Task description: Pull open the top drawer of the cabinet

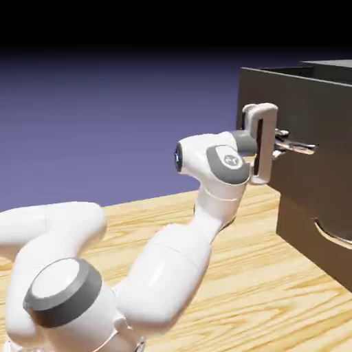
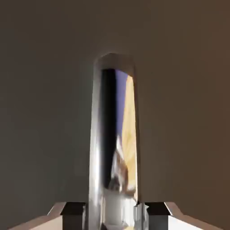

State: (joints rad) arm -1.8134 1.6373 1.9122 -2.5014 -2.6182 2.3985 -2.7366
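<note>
In the exterior view the white arm (image 1: 172, 261) rises from the lower left over the wooden table (image 1: 275, 289) and reaches right, its hand held level. The gripper (image 1: 283, 146) is open around the silver handle (image 1: 297, 146) of the top drawer (image 1: 302, 117), which lies directly ahead of the fingers. That drawer front juts out from the cabinet (image 1: 330, 227) toward the arm. Below and right of the gripper, the lower drawer's handle (image 1: 333, 236) curves across its panel. In the hand view the handle (image 2: 114, 134) stands upright between the two fingertips (image 2: 72, 211), neither pressed against it, with the dark drawer front (image 2: 40, 112) filling everything behind.
</note>
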